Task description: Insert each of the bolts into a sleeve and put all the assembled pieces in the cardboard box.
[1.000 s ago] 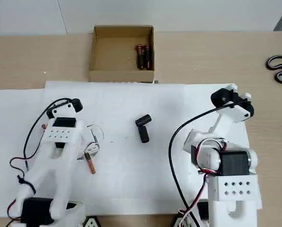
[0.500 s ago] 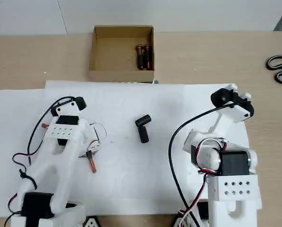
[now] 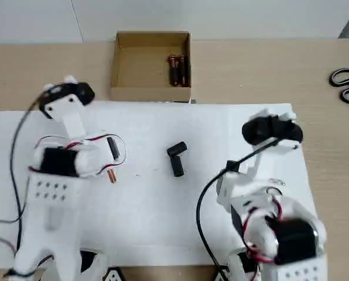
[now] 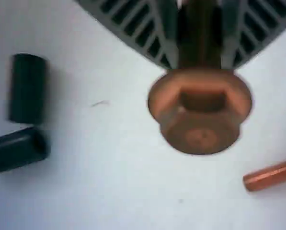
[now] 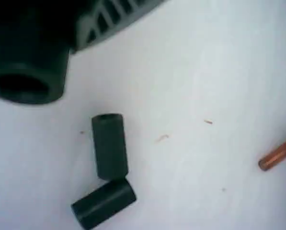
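The left gripper (image 4: 200, 45) pinches a copper bolt (image 4: 199, 112) by its shank. The bolt's flanged head sticks out past the fingertips, above the white paper (image 3: 162, 222). A second bolt (image 4: 269, 176) lies on the paper a little to one side of that gripper, with one end of it in sight. The right gripper (image 5: 35, 40) is closed around a black sleeve (image 5: 25, 76), whose open end points out past the fingertips.

Between the two grippers, on the paper, lie a loose sleeve (image 3: 177, 149) and another sleeve (image 3: 178, 168), their ends close together at an angle. Beyond both grippers, at the far side of the table (image 3: 250, 64), stands the cardboard box (image 3: 145, 92) with assembled pieces (image 3: 177, 69) inside. Scissors (image 3: 346, 82) lie well off past the right gripper.
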`<state>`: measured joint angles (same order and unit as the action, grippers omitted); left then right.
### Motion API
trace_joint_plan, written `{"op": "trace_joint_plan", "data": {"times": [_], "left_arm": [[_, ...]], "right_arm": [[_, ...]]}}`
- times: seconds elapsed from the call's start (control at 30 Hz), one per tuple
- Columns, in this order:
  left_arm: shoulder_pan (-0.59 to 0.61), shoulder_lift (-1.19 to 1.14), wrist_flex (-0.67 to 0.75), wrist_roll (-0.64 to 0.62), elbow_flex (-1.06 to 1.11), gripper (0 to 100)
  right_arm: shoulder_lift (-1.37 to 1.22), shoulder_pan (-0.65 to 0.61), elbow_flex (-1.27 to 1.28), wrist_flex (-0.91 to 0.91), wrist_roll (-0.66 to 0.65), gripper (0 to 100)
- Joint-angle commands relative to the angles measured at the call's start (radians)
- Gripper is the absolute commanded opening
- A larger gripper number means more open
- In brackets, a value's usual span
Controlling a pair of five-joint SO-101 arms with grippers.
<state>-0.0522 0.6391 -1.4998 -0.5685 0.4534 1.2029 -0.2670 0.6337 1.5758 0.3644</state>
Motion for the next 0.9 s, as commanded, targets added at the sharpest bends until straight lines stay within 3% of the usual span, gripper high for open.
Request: {"op": "trace_joint_plan", "data": {"times": [0.0,0.2,0.47,0.67,0.87], "left_arm": [[0.003,0.081,-0.038,0.003,-0.145,0],[0.003,0.172,0.026,0.049,-0.291,0],[-0.005,0.374,0.247,0.063,-0.191,0],[-0.014,0.592,0.384,0.064,0.013,0],[-0.173,0.858,0.405,0.060,0.225,0]], "right_arm": [[0.059,-0.010,-0.046,0.041,-0.083,0.4],[0.171,-0.013,-0.044,0.062,-0.221,0.4],[0.245,-0.030,0.055,-0.058,-0.302,0.4],[0.308,-0.237,0.196,-0.226,-0.321,0.4],[0.392,-0.455,0.364,-0.369,-0.322,0.4]]}}
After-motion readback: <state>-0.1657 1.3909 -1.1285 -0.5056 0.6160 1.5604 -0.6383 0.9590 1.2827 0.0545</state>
